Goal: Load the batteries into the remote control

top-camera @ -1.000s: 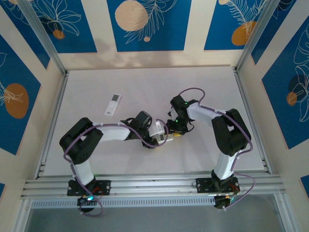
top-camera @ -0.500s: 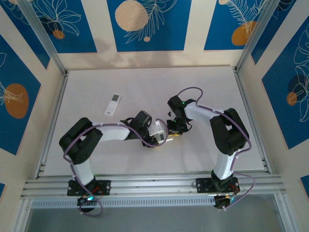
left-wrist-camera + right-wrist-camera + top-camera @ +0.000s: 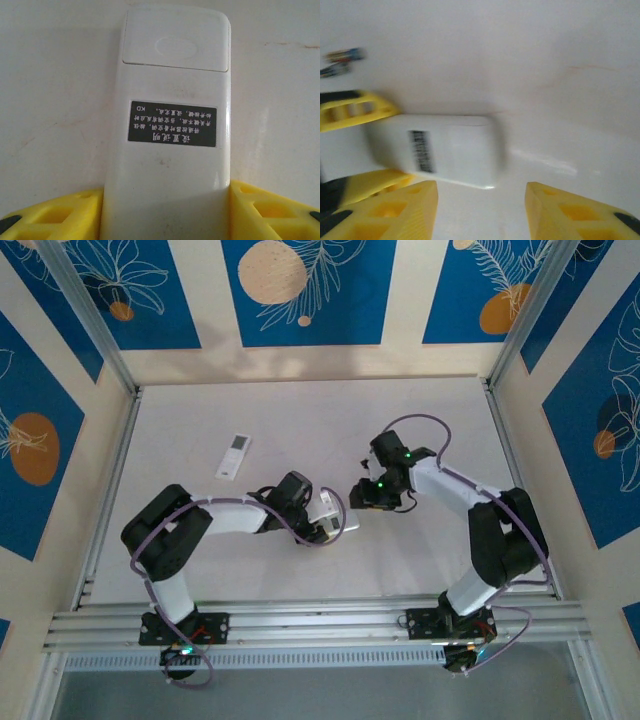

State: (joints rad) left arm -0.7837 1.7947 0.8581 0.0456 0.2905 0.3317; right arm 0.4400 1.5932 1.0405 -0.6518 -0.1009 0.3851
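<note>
left gripper [image 3: 166,202]: yellow fingers [image 3: 55,215] clamped on both long sides of a slim white plastic remote control [image 3: 172,90], gripping it at the near end

remote: lying back-up, flat on the white table [image 3: 300,410]. There's a black label with white print [image 3: 172,124] in the middle, and the battery cover [image 3: 176,42] at the far end looks closed and flush

right gripper [image 3: 480,195]: yellow fingers spread apart with just bare tabletop between them, not touching anything. The free end of the held remote sits just ahead of its tips

batteries [image 3: 342,56]: two tiny slim cylinders, pretty blurry on the right wrist cam. They're lying side by side on the table beyond the left gripper, apart from the remote and outside it

other remote [image 3: 235,457]: a second small white remote with a grey screen end, lying face-up on its own at the far left of the table, well apart from both grippers
</note>
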